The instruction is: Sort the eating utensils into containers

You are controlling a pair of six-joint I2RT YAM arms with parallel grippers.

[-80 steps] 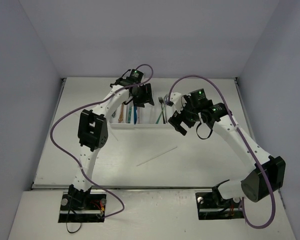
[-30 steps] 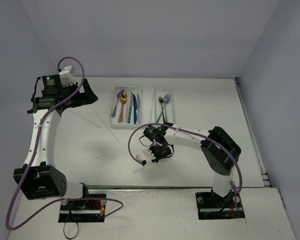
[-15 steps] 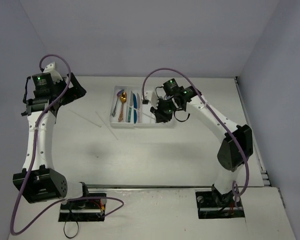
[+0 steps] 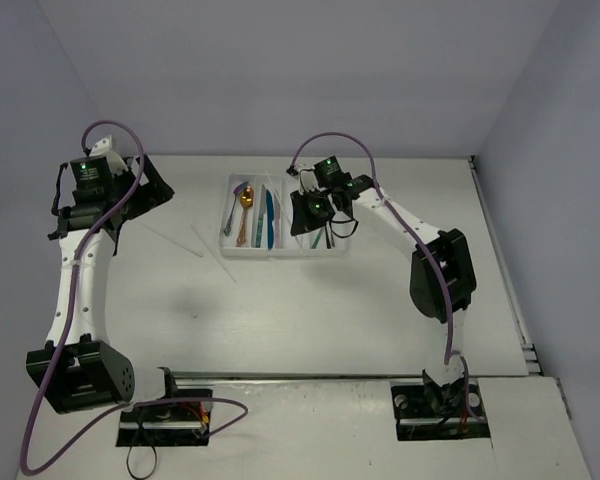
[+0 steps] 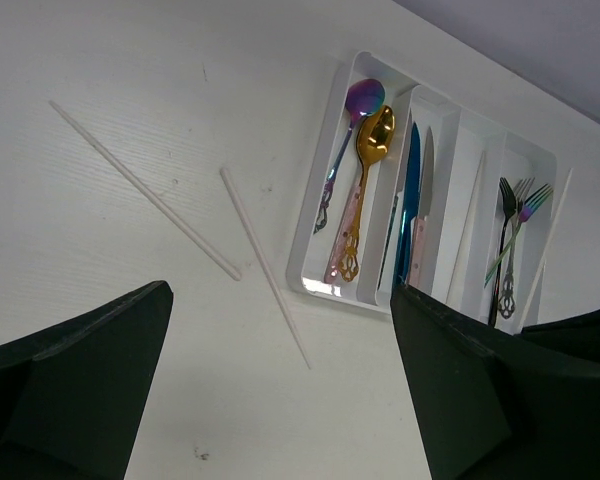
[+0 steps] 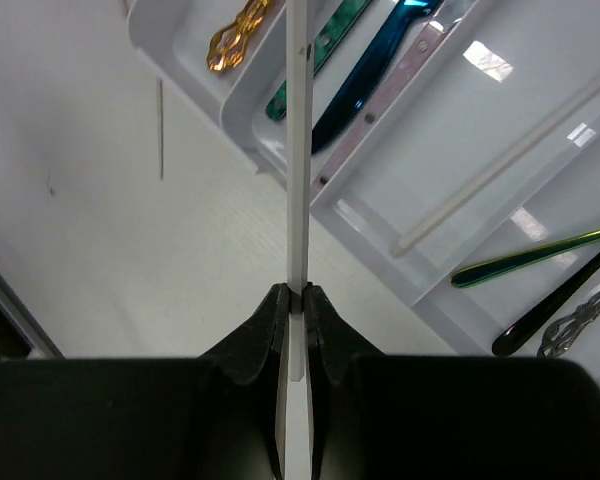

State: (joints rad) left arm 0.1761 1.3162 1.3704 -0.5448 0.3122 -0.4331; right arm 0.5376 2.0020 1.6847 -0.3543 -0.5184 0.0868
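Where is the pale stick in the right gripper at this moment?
Centre of the right wrist view: the pale stick is clamped in the right gripper, its far part over the white tray, beside the blue knife.

A robotics lab test cell. Plain pale walls (image 4: 280, 70) box a white table (image 4: 310, 320) on the left, far and right. A left arm (image 4: 78, 275) and a right arm (image 4: 405, 222), trailing purple cables (image 4: 35, 420), are bolted at its near edge

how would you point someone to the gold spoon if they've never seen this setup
Find the white tray at the far middle of the table. Its leftmost compartment holds two spoons side by side. The gold spoon is the right-hand one, shiny yellow with an ornate handle, next to the purple spoon.
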